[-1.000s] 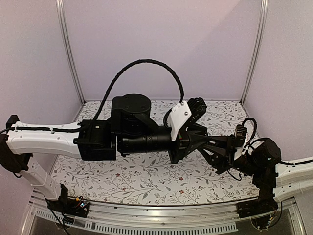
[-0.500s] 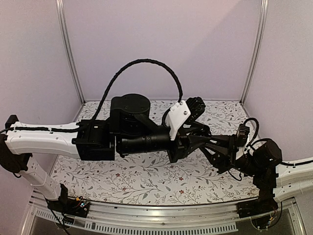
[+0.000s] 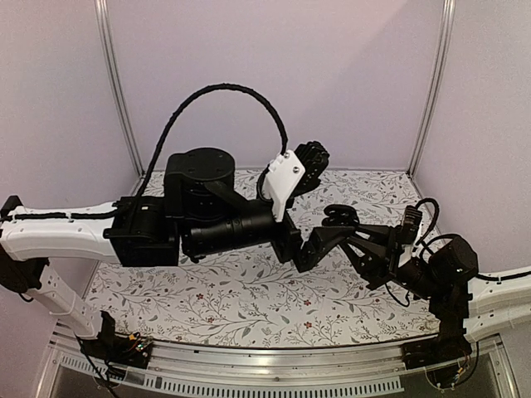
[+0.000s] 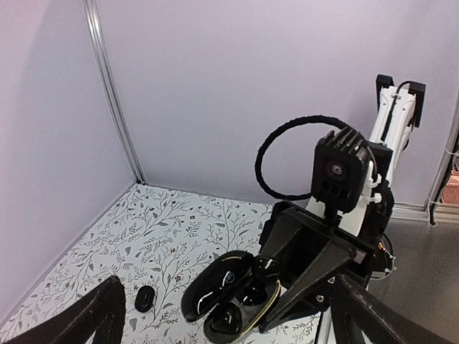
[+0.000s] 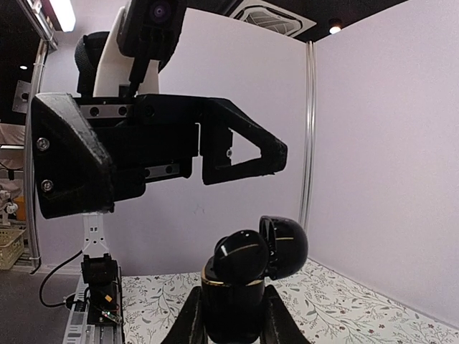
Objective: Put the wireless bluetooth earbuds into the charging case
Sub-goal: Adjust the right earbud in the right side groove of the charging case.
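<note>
Left wrist view: left gripper [image 4: 228,285] has its fingers spread wide, touching nothing, with open air between them. Just beyond is the glossy black pebble-shaped charging case [image 4: 211,294], lid open, held up off the table. The right gripper [image 5: 233,319] has its fingers clamped tight on the case base. Dark shapes sit in the case wells; can't tell if they are earbuds. A tiny black plastic earbud [image 4: 145,297] lies on the floral-patterned table [image 4: 179,229] left of the case, well clear of the lilac walls [image 4: 237,93].
</note>
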`<action>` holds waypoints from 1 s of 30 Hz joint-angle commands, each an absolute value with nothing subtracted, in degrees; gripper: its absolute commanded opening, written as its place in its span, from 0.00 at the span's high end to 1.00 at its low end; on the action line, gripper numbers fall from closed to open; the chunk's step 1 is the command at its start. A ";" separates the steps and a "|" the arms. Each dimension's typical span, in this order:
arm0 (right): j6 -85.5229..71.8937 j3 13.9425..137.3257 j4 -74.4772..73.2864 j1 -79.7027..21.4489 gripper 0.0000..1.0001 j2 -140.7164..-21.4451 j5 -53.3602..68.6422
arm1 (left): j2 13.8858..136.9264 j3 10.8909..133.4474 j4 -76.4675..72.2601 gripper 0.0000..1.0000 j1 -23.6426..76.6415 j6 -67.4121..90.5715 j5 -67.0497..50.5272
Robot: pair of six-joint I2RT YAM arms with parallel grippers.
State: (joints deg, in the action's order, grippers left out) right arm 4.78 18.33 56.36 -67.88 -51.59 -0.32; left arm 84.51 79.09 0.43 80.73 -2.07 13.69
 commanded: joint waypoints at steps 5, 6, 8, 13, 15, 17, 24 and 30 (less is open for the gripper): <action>6.50 20.91 52.43 -68.29 1.00 -52.12 -2.67 | 90.74 88.67 11.10 0.00 80.94 -0.94 17.94; 6.55 20.92 52.27 -68.29 1.00 -52.12 -2.96 | 91.32 89.28 11.89 0.00 80.89 -0.66 17.57; 6.82 21.25 51.66 -68.29 1.00 -52.22 -3.94 | 92.40 90.67 12.89 0.00 80.93 -0.18 17.57; 7.68 21.81 50.63 -68.29 1.00 -53.15 -7.60 | 96.52 96.88 18.08 0.00 80.73 4.29 23.22; 7.90 21.95 50.43 -68.29 1.00 -53.17 -8.56 | 97.98 99.25 20.31 0.00 80.64 5.39 24.80; 8.12 22.10 50.19 -68.31 1.00 -53.19 -9.40 | 99.23 101.14 22.06 0.00 80.36 6.44 25.84; 8.53 22.32 49.67 -68.34 1.00 -52.59 -9.40 | 100.92 104.02 26.47 0.00 78.26 9.99 26.19; 8.45 21.66 49.75 -68.34 1.00 -51.53 -10.10 | 99.40 102.06 26.96 0.00 76.77 11.33 24.30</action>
State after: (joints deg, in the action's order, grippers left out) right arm 8.16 20.32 49.87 -67.88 -52.90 -8.54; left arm 100.64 102.39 25.43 78.17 9.39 24.86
